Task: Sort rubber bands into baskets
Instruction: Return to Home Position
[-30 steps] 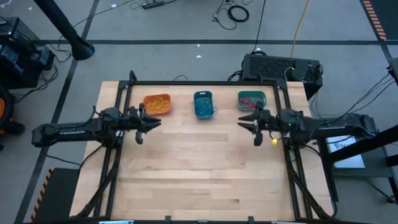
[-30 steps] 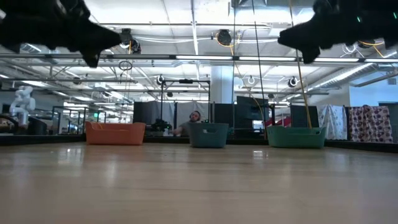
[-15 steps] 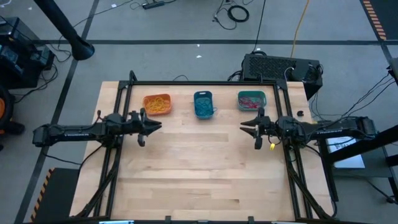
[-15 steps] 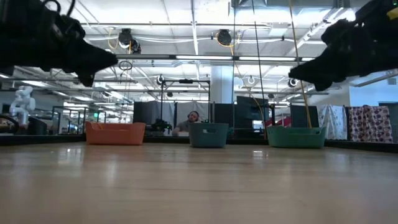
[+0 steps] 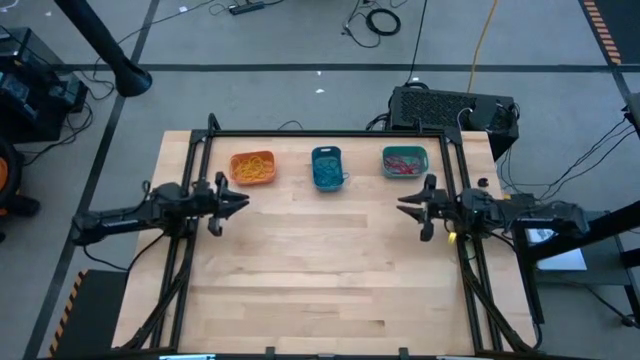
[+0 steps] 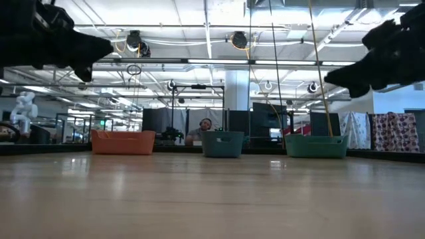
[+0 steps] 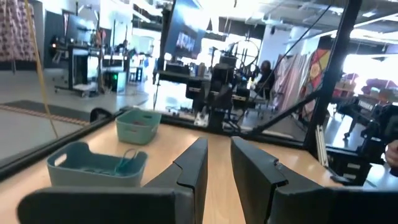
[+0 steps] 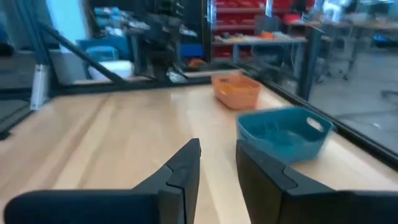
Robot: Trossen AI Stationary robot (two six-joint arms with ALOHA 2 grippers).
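Observation:
Three baskets stand in a row near the table's far edge: orange (image 5: 252, 167), blue (image 5: 328, 167) and teal (image 5: 404, 161). Rubber bands lie inside them: orange-yellow ones (image 5: 254, 170), blue ones (image 5: 327, 172) and red ones (image 5: 402, 164). My left gripper (image 5: 240, 200) hovers above the wood by the left edge, near side of the orange basket, pointing level toward the right. My right gripper (image 5: 404, 207) hovers by the right edge, near side of the teal basket, pointing left. Each is open by a narrow gap (image 7: 219, 144) (image 8: 217, 148), with nothing between the fingers.
Bare wood (image 5: 320, 260) spreads between the arms and toward the near edge. A black frame rail (image 5: 320, 134) runs behind the baskets, with more rails down both sides. A black box (image 5: 450, 108) sits beyond the far right corner. A person (image 6: 206, 126) sits in the room behind.
Both arms have drawn back toward their own side edges: my left gripper toward the table's left, my right gripper toward the right and lower. The gaps between the fingers look the same. The baskets have stayed put.

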